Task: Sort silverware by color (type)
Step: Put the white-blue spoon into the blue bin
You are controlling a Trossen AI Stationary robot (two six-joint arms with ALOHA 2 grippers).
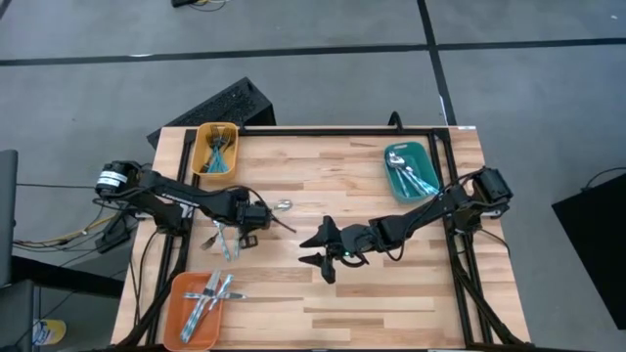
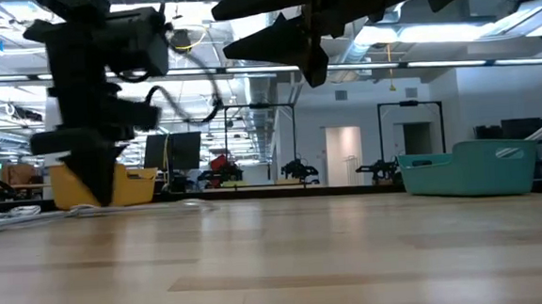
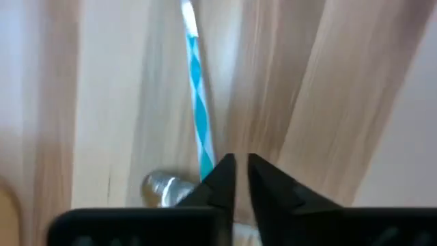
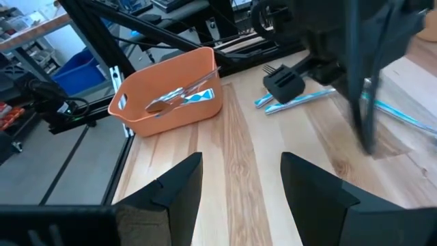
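Two or three pieces of silverware (image 1: 223, 241) with light-blue handles lie loose on the wooden table (image 1: 372, 303) at its left. My left gripper (image 1: 235, 231) points steeply down at them, its tips (image 3: 237, 171) almost together with only a slit between. One blue handle (image 3: 198, 116) runs past the outer side of one finger, and its metal neck points away from that finger. A lone spoon (image 1: 282, 205) lies a little to the right. My right gripper (image 1: 321, 252) hangs open above the table's middle, with nothing between its fingers (image 4: 239, 178). My left gripper comes down from above with its fingertips (image 2: 93, 196) at the table top. The blue handle (image 3: 203, 160) disappears behind the outer edge of one fingertip and nothing shows in the slit. I cannot tell whether the finger touches the handle.
A yellow tray (image 1: 200, 147) holding silverware stands at the far left, an orange tray (image 1: 178, 293) with more at the near left, and a teal tray (image 1: 393, 182) with some at the far right. Bare wood lies between the arms and along the near edge.
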